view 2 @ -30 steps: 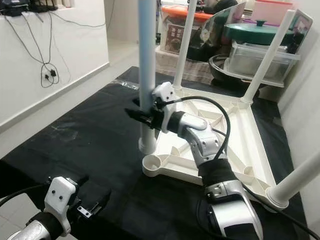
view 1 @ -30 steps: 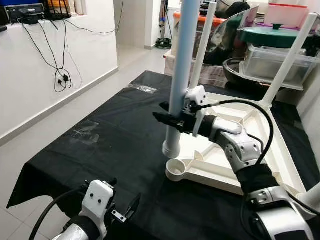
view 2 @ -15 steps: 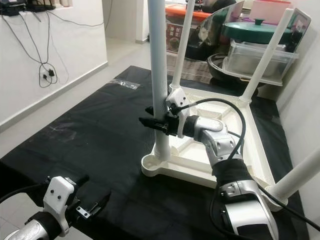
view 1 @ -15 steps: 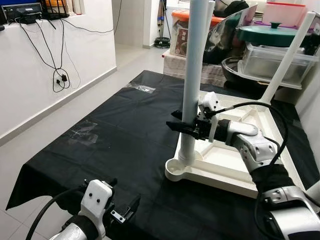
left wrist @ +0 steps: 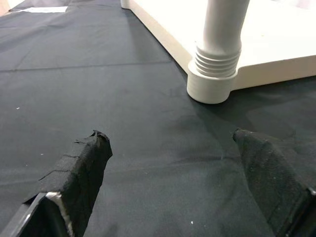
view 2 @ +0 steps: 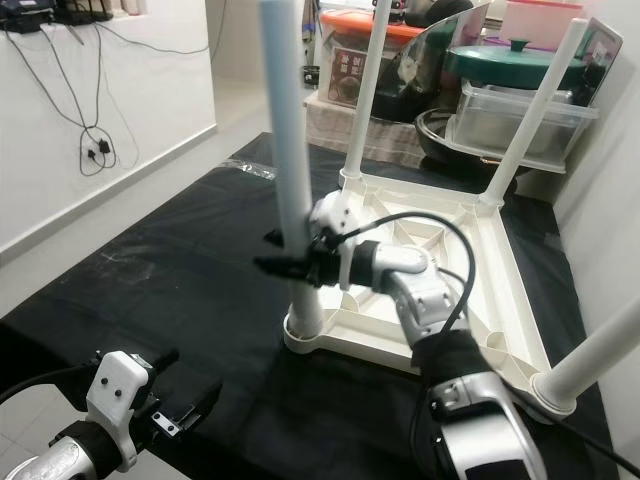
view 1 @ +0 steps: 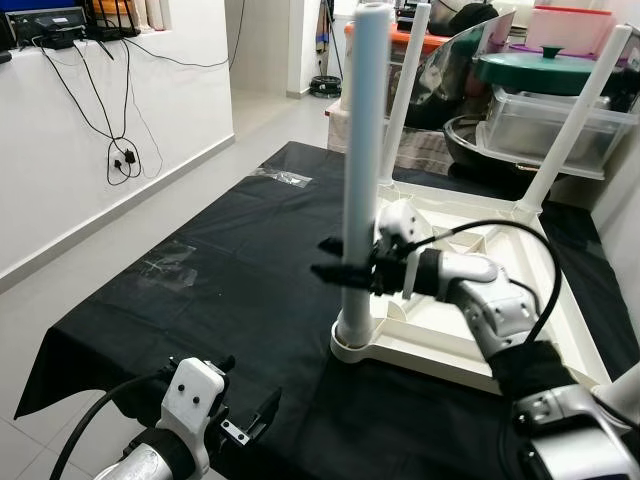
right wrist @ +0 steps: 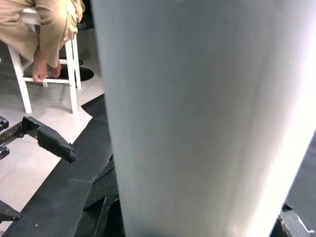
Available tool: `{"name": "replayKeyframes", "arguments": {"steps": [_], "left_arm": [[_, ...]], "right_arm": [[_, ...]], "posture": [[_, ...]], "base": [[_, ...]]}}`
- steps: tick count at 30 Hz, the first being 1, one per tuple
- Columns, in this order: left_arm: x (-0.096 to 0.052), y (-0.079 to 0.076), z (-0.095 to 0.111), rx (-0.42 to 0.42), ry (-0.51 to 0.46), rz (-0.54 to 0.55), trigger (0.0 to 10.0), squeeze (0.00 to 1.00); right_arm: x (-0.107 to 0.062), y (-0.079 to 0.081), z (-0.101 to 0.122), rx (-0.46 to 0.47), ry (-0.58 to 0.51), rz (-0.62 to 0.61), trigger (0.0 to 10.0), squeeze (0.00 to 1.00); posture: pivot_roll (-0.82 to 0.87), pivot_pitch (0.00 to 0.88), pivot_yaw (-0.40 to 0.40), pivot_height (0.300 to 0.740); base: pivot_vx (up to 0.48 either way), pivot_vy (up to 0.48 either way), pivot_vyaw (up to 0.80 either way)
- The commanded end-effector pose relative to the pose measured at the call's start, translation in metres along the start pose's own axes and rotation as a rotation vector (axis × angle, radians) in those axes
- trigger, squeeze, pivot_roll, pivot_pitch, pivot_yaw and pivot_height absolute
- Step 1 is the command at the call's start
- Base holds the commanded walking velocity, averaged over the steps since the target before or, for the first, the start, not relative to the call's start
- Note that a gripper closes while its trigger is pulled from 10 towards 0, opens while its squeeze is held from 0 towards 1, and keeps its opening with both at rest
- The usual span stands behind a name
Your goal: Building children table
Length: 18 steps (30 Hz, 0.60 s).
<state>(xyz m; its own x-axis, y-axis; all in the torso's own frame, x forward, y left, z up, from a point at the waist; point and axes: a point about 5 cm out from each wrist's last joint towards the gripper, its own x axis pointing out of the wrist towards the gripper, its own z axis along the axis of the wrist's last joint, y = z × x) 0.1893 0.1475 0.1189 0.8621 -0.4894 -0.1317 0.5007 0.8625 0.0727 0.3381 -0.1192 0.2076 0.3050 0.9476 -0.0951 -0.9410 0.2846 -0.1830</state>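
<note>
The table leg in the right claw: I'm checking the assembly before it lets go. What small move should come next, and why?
Probably a twist of the table leg to screw it down. The right claw grips it upright with its foot in the corner socket of the upturned tabletop, and the left wrist view shows thread ridges above the socket, so it looks not fully seated.

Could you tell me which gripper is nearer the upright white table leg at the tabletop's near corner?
Right. The right gripper is clamped on the leg; the left gripper hangs low, apart from it.
</note>
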Motion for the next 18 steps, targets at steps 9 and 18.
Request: {"name": "replayKeyframes", "arguments": {"steps": [9,18], "left_arm": [[-0.001,0.001,-0.003,-0.009,0.017,-0.004,10.0,0.0],[0.001,0.0,-0.002,-0.013,0.013,0.001,10.0,0.0]], "right_arm": [[0.007,0.01,-0.01,0.037,0.013,0.053,10.0,0.0],[0.012,-0.002,-0.033,0.261,0.002,-0.127,10.0,0.0]], "posture": [[0.1,0.0,-0.086,0.74],[0.1,0.0,-0.091,0.74]], "base": [[0.0,0.0,0.0],[0.0,0.0,0.0]]}}
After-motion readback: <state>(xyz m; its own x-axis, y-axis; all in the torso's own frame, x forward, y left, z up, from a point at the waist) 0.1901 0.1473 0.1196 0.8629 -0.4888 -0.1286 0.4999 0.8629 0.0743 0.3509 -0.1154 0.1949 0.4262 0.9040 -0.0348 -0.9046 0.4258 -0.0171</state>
